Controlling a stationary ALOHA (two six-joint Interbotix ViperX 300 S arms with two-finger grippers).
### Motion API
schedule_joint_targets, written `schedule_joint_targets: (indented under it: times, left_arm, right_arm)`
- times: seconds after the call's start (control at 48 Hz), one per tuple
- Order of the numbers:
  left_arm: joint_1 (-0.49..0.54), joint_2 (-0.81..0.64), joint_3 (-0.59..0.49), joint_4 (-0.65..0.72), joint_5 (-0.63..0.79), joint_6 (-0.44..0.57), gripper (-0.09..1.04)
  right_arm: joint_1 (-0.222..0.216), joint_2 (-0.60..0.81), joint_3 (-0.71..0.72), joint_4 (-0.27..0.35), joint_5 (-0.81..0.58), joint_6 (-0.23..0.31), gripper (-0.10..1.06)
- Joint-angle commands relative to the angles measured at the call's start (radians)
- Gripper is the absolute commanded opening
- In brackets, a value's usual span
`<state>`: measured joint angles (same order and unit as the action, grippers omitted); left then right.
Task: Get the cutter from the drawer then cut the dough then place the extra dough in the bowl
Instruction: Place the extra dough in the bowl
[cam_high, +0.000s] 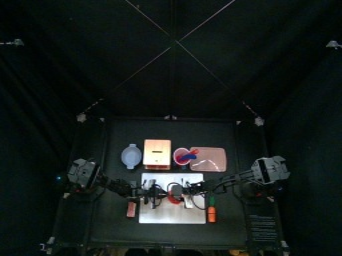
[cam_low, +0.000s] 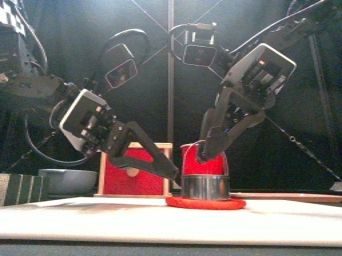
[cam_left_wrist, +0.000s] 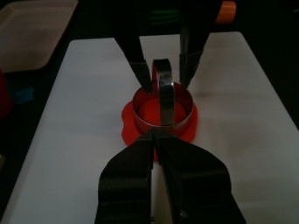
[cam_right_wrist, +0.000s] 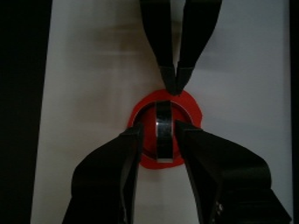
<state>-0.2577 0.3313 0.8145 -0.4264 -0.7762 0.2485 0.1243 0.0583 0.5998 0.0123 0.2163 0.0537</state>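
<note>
Front view: the white board (cam_low: 80, 212) lies nearest, flat on the worktop. On it rests a flat red dough (cam_low: 205, 204), with the metal cutter (cam_low: 205, 187) standing upright on top of it. The left arm comes down from the left and its jaws meet the cutter's side wall. The right arm comes down from above and its jaws reach the cutter's top. Behind, at left, stand the wooden box (cam_low: 134, 172) with a red drawer front and, beside it, the bowl (cam_low: 64, 181).

Top view: both arms meet over the middle of the board. Box and bowl stand at the back left. The pink tray (cam_high: 217, 160), with the cup (cam_high: 186, 155) to its left, is at the back right. A small orange thing (cam_high: 211, 213), too small to identify, lies at the board's front right.

Left wrist view: the left jaws are pressed together, tips at the cutter's near rim. Whether they pinch the rim cannot be told. The right jaws stand open on the far side.

Right wrist view: the right jaws are open around the cutter's handle, one on each side, with dough showing all round it.
</note>
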Motion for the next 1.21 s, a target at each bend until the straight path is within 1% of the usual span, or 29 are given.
schedule_joint_targets:
  times: [0.021, 0.25, 0.396, 0.479, 0.604, 0.708, 0.771, 0.896, 1.021, 1.146, 1.208]
  left_arm:
    - [0.003, 0.002, -0.026, -0.002, 0.003, 0.003, 0.49]
    - [0.003, 0.026, -0.057, -0.002, 0.077, 0.006, 0.49]
    - [0.003, 0.026, -0.057, -0.002, 0.086, 0.005, 0.49]
    - [0.003, 0.026, -0.055, -0.002, 0.097, 0.005, 0.49]
    - [0.003, 0.026, -0.054, -0.002, 0.100, 0.005, 0.49]
    - [0.003, 0.026, -0.051, -0.003, 0.100, 0.003, 0.49]
    - [0.003, 0.026, -0.049, -0.012, 0.101, 0.002, 0.49]
    - [0.003, 0.026, -0.046, -0.023, 0.109, 0.003, 0.49]
    - [0.003, 0.026, -0.048, -0.023, 0.112, 0.003, 0.49]
    - [0.003, 0.026, -0.048, -0.023, 0.112, 0.003, 0.49]
    - [0.003, 0.026, -0.048, -0.023, 0.112, 0.003, 0.49]
  right_arm:
    - [-0.005, -0.021, -0.034, 0.000, 0.015, 0.002, 0.74]
    - [-0.005, -0.005, -0.043, 0.000, 0.031, 0.002, 0.74]
    - [-0.005, 0.009, -0.072, -0.003, 0.075, 0.002, 0.74]
    - [-0.005, 0.008, -0.084, -0.018, 0.107, 0.002, 0.72]
    - [-0.005, 0.008, -0.092, -0.023, 0.120, 0.002, 0.71]
    - [-0.005, 0.008, -0.092, -0.023, 0.120, 0.002, 0.63]
    - [-0.005, 0.006, -0.092, -0.023, 0.120, 0.000, 0.52]
    - [-0.002, -0.003, -0.095, -0.031, 0.120, 0.000, 0.37]
    - [0.002, -0.041, -0.095, -0.035, 0.121, 0.000, 0.36]
    - [-0.006, -0.115, -0.087, -0.040, 0.137, 0.000, 0.36]
    - [-0.012, -0.152, -0.077, -0.052, 0.147, 0.002, 0.36]
